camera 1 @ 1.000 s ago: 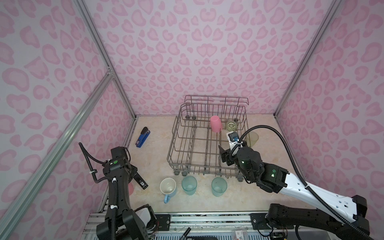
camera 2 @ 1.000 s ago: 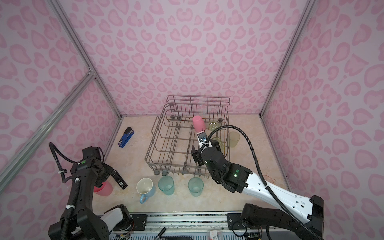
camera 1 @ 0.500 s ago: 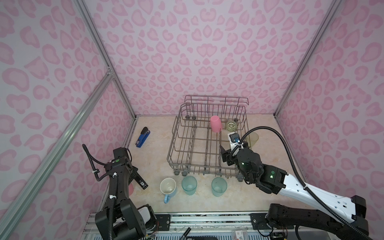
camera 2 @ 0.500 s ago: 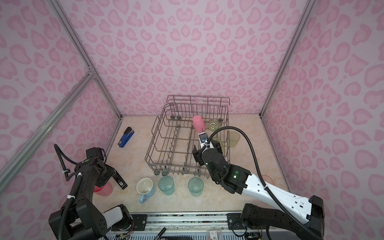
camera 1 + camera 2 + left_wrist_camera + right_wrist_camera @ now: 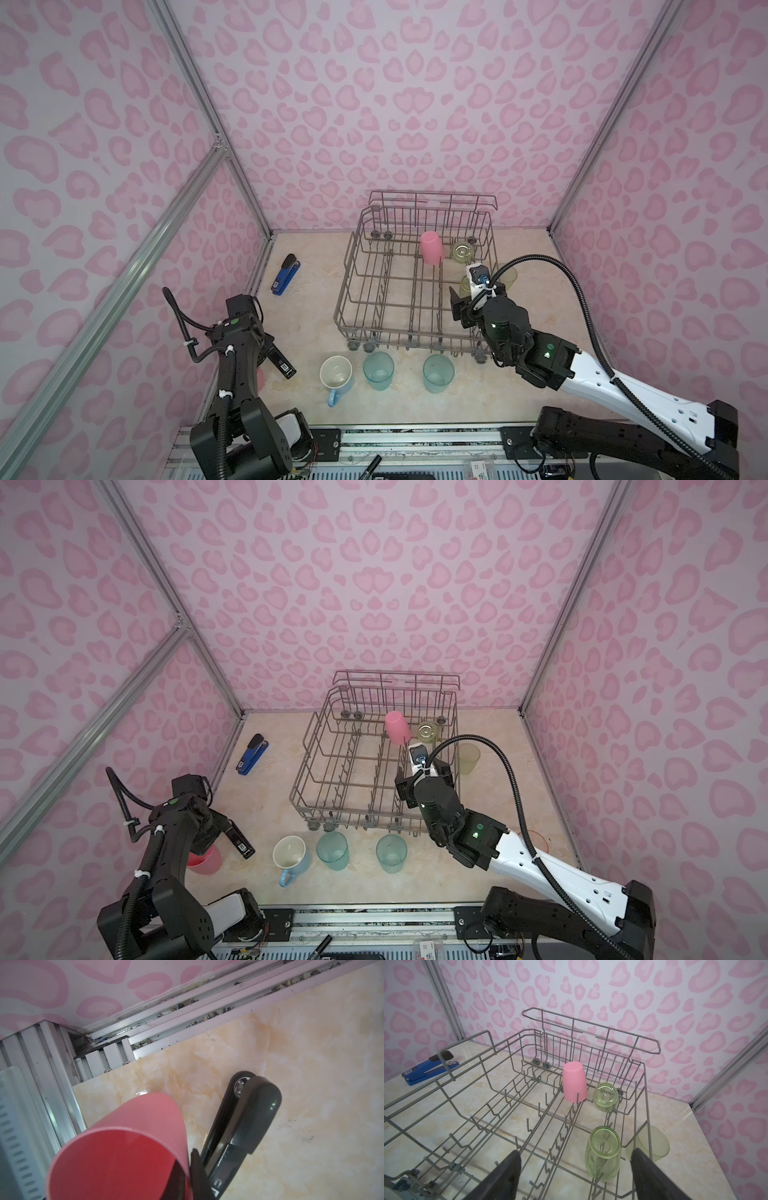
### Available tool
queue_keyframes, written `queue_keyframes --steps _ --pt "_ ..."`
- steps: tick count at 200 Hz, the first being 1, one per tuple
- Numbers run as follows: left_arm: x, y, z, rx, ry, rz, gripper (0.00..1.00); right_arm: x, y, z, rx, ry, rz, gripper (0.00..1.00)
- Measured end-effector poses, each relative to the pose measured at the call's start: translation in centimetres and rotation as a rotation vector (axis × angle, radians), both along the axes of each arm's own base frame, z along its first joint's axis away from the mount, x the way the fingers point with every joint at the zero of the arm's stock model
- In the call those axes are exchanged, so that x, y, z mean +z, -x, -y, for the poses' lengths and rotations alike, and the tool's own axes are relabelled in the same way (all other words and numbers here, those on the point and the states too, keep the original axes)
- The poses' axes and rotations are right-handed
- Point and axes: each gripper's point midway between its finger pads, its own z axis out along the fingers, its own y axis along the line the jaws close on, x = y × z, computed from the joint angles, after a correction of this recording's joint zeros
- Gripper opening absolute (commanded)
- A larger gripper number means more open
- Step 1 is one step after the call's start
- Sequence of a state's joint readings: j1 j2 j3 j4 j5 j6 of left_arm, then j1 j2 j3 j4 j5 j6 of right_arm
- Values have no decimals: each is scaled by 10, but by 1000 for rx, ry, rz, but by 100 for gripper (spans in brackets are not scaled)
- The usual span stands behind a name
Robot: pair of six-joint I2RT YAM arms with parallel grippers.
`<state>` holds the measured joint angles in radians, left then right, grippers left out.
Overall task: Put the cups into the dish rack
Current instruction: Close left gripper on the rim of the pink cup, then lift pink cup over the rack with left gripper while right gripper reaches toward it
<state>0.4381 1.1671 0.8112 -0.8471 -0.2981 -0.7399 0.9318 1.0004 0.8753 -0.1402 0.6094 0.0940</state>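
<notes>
1. The dish rack (image 5: pixel 415 291) stands at the back middle of the desk (image 5: pixel 299 316). A pink tumbler (image 5: pixel 432 247) and two yellow-green tumblers (image 5: pixel 605 1095) sit mouth-down in its right part, so I judge the loading begun but far from done.
2. My right hand (image 5: pixel 575 1153) hangs spread and empty over the rack's near right corner, just above the nearer yellow-green tumbler.
3. My left hand (image 5: pixel 194 1167) is pressed together at the desk's near left corner. As far as the wrist view shows, it pinches the wall of the salmon tumbler (image 5: pixel 128 1147), one finger inside and one outside. The step in hand is picking up this cup.
4. The light-blue mug (image 5: pixel 336 372) and two teal tumblers (image 5: pixel 378 370) wait in a row just in front of the rack.
5. Next, I should lift the tumbler clear, carry it to the rack's free left part and turn it mouth-down between the tines. A thin-wall pinch calls for slow motion.
</notes>
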Motion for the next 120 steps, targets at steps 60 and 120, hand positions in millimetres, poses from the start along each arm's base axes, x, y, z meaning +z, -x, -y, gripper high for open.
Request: queue_keyframes --steps 60,120 --pt "14 6 -1 19 -24 14 3 -7 -12 17 -33 -31 -21 82" --pt "77 -10 1 -21 -153 121 3 -18 -24 22 -42 -69 -56 82"
